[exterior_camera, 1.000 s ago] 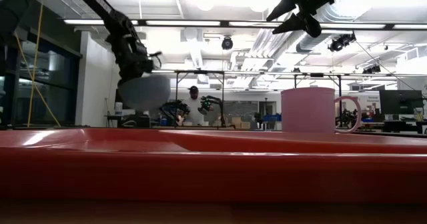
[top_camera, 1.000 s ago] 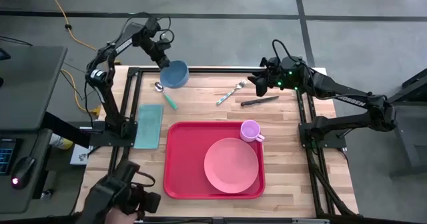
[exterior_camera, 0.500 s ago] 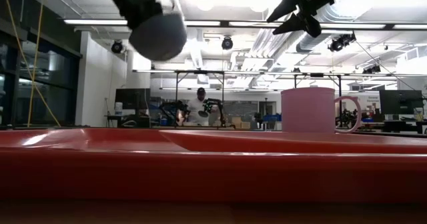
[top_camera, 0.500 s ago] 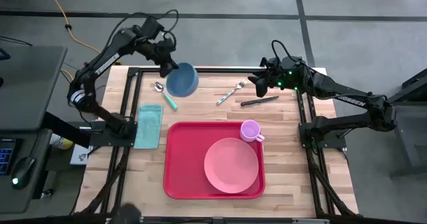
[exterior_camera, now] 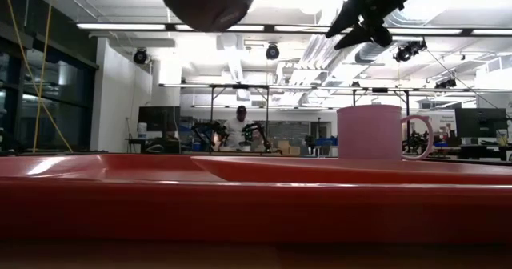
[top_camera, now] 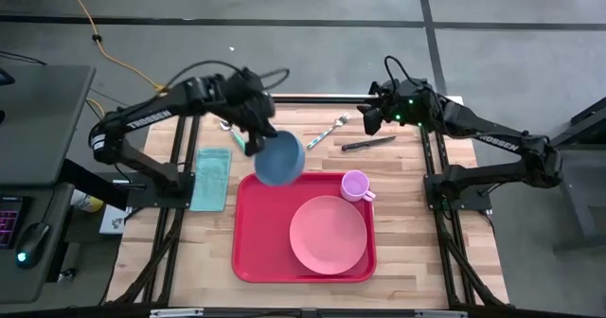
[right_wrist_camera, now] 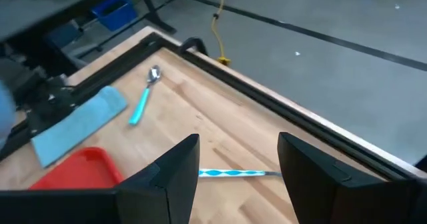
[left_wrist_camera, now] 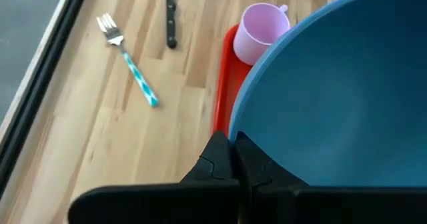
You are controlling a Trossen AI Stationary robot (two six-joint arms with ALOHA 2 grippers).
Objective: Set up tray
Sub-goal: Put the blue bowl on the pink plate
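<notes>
Bowl carried over tray corner

Left gripper (top_camera: 258,136) pinching blue bowl (top_camera: 279,157), now moved from far table edge to above far-left corner of red tray (top_camera: 254,247). Tray at table's near middle, holding pink plate (top_camera: 328,234) and pink cup (top_camera: 355,185). Right gripper (top_camera: 370,119) spread, unchanged above far-right table near fork (top_camera: 327,132) and knife (top_camera: 368,143).

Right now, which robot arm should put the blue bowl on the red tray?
The left arm, probably. Its gripper already grips the blue bowl by the rim, in the air over the red tray's far left corner. The right gripper hangs open and empty near the knife.
</notes>
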